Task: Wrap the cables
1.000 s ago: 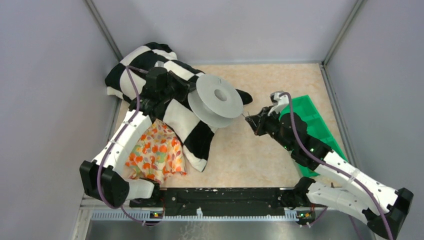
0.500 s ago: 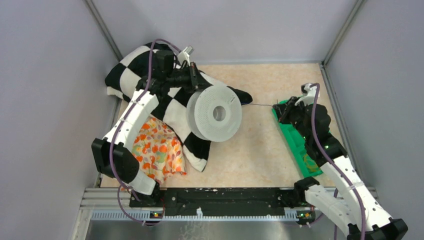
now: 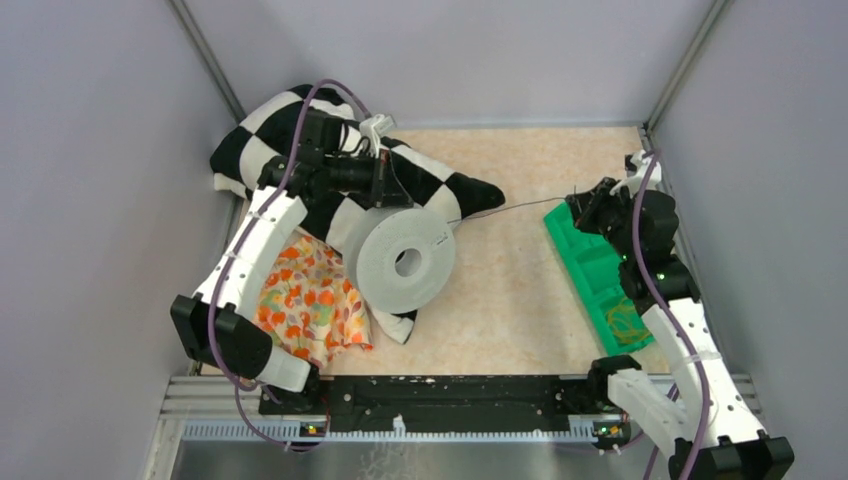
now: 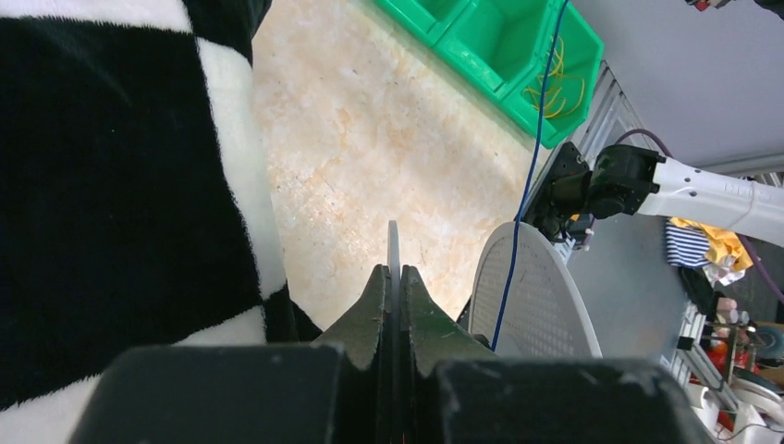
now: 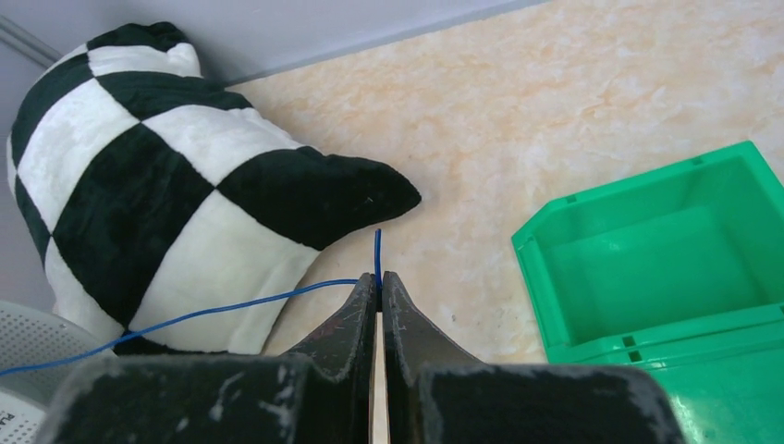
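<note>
The cable [image 3: 505,209] is a thin blue wire stretched nearly straight between a white perforated spool [image 3: 385,272] and my right gripper [image 3: 578,206]. In the right wrist view the right gripper [image 5: 378,277] is shut on the cable [image 5: 231,308] close to its end, and a short tip sticks up past the jaws. My left gripper [image 3: 388,197] is shut on the thin edge of one spool flange, seen edge-on between the jaws of the left gripper [image 4: 393,274]. The other flange [image 4: 541,305] has the cable [image 4: 532,176] running over it. The spool hangs tilted over the checkered cushion.
A black-and-white checkered cushion [image 3: 262,135] lies at the back left, with a floral orange cloth [image 3: 315,300] in front of it. A green divided bin [image 3: 592,272] stands on the right under the right arm, with yellow rubber bands [image 3: 628,322] in its near compartment.
The left arm has swung the spool nearer, over the cushion's front. The right gripper has pulled back toward the far right corner, drawing the cable out longer.
</note>
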Controlling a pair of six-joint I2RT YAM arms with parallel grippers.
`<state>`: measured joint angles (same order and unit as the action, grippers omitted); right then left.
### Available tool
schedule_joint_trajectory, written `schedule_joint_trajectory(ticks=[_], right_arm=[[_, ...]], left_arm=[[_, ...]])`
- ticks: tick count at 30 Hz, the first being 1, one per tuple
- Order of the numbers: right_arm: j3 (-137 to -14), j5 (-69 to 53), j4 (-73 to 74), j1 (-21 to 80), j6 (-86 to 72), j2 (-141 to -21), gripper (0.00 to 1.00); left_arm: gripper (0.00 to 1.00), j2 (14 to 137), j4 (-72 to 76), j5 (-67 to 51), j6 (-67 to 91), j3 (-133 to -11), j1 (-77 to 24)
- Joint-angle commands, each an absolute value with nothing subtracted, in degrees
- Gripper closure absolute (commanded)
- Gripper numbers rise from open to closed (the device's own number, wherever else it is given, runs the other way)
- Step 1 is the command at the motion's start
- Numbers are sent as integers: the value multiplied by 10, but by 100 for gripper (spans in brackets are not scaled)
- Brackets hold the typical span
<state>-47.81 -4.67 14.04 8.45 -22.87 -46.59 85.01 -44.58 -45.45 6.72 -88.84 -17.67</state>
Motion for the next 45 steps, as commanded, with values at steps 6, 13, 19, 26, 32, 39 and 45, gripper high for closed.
schedule_joint_trajectory(ticks=[6, 13, 19, 26, 32, 39, 45], right_arm=[[-495, -127, 100, 78, -226, -474, 100], [-476, -195, 102, 103, -267, -452, 100], [-497, -148, 132, 207, -279, -457, 100], [-524, -42, 170, 354, -244, -476, 100], [-541, 19, 188, 443, -231, -500, 100], [-557, 67, 191, 505, -237, -516, 100], [-543, 111, 213, 505, -243, -488, 100]], left_arm=[[100, 777, -307, -520, 146, -886, -173], [100, 775, -92, -394, 452, -876, -169], [100, 765, 22, -262, 656, -780, -169], [100, 736, 12, -141, 788, -693, -169], [100, 735, -108, -96, 824, -701, -170], [100, 751, -142, -104, 819, -715, -170], [100, 747, -160, -74, 809, -727, -168]])
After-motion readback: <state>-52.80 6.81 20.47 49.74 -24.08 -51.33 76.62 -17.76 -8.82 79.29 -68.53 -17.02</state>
